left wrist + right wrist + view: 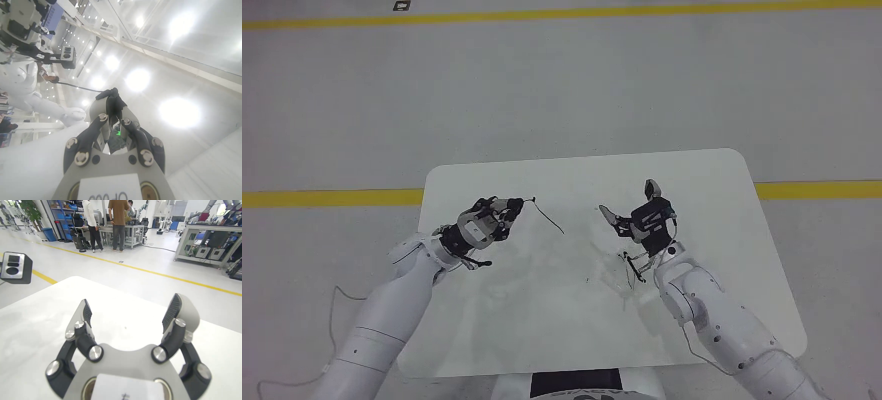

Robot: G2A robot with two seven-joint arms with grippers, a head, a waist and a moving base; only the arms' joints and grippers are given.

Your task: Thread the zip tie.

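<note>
One end of the zip tie point(548, 216) sat pinched in the left hand point(512, 207), tail above the table point(702, 180), the right hand point(630, 203) spread and empty well apart; we judged threading already done.
</note>
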